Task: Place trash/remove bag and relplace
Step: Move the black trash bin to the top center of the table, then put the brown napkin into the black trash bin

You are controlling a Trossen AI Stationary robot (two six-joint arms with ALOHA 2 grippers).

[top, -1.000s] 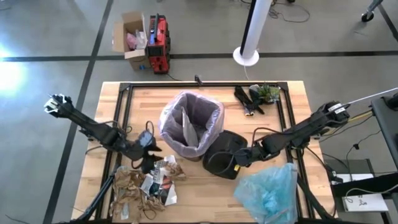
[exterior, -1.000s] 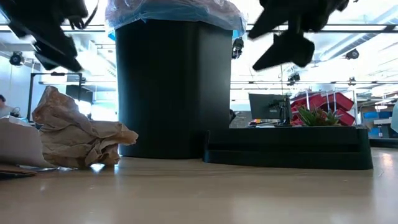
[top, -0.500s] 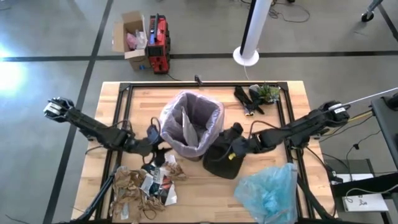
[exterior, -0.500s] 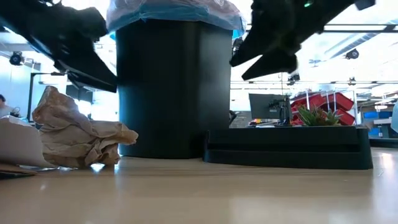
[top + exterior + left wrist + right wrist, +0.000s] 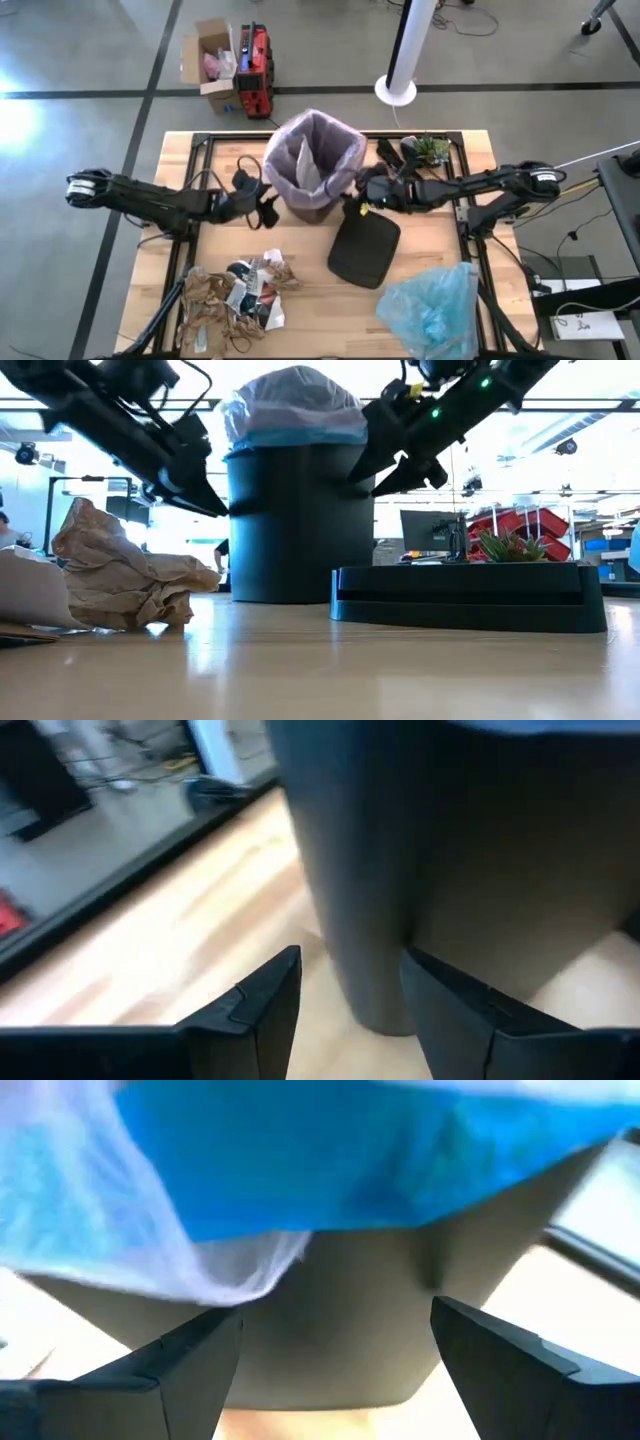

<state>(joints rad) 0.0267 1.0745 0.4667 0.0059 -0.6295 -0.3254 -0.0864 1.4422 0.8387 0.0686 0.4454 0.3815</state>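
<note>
Left claw (image 5: 268, 207) at the bin's (image 5: 310, 195) nine o'clock, right claw (image 5: 362, 192) at three, both spread: I'm bracketing it to shift it toward the desk's far side. Pink bag (image 5: 318, 140) lines it; trash (image 5: 235, 300) waits at the desk's (image 5: 440, 240) seven o'clock.

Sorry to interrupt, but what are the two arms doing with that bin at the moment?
Both arms flank the black bin, lined with the pink bag, at the table's far side. The left claw and right claw sit beside its walls, apparently open. The trash lies on the table, and the blue bag waits nearby.
</note>
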